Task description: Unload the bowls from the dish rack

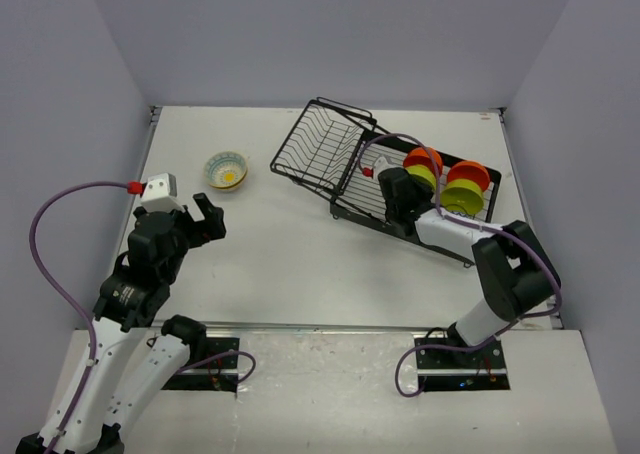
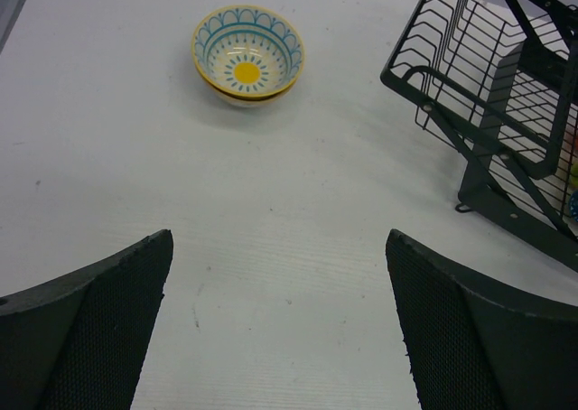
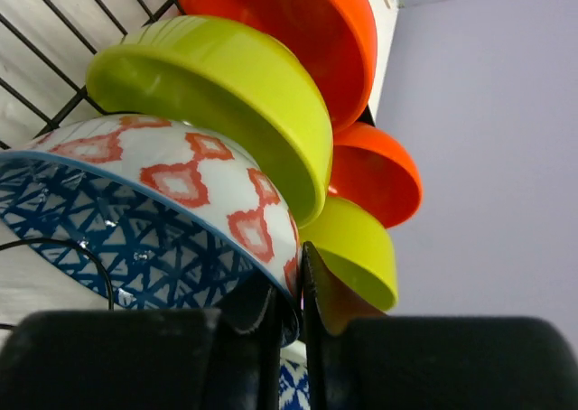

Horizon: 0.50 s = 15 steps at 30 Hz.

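The black wire dish rack (image 1: 320, 144) stands at the back right, and its left part shows in the left wrist view (image 2: 488, 94). It holds orange bowls (image 1: 424, 158) (image 1: 468, 174) and lime green bowls (image 1: 422, 177) (image 1: 462, 198) on edge. My right gripper (image 1: 386, 179) is inside the rack. In the right wrist view it (image 3: 293, 288) is shut on the rim of the blue patterned bowl (image 3: 172, 220), in front of a lime green bowl (image 3: 226, 94) and an orange bowl (image 3: 298, 31). The white floral bowl (image 1: 226, 170) (image 2: 247, 55) sits upright on the table. My left gripper (image 1: 208, 217) (image 2: 280, 247) is open and empty, short of it.
The white table (image 1: 300, 254) is walled at the back and both sides. A purple cable (image 1: 60, 204) loops off the left arm. A second orange bowl (image 3: 379, 180) and lime green bowl (image 3: 357, 247) stand behind the gripped one.
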Tool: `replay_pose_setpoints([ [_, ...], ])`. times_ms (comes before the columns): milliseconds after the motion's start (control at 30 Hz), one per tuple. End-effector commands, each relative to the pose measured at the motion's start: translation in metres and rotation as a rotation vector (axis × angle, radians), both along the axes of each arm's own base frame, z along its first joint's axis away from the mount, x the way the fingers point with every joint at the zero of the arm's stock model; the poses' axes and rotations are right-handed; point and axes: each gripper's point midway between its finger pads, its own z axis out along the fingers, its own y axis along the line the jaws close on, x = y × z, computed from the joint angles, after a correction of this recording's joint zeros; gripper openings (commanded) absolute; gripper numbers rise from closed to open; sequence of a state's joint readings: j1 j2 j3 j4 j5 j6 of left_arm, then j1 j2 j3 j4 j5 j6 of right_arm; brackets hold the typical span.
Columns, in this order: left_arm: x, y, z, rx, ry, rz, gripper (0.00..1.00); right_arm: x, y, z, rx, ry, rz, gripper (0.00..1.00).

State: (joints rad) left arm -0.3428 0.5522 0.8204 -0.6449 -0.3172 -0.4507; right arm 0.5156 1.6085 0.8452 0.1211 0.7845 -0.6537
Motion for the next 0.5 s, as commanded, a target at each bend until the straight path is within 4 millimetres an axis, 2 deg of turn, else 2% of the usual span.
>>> replay_pose_setpoints([
  [0, 0.005, -0.004, 0.008, 0.009, -0.039, -0.025, 1.0, 0.002, 0.008, -0.002, 0.101, -0.062, -0.014, 0.06],
  [167, 0.005, -0.005, 0.009, 0.008, -0.043, -0.031, 1.0, 0.001, 0.004, 0.008, 0.113, -0.093, -0.051, 0.05],
  [333, 0.005, -0.005, 0.009, 0.008, -0.042, -0.033, 1.0, -0.002, 0.0, 0.022, 0.1, -0.13, -0.06, 0.0],
  [467, 0.005, -0.005, 0.008, 0.009, -0.041, -0.035, 1.0, -0.001, -0.005, 0.043, 0.082, -0.207, -0.08, 0.0],
])
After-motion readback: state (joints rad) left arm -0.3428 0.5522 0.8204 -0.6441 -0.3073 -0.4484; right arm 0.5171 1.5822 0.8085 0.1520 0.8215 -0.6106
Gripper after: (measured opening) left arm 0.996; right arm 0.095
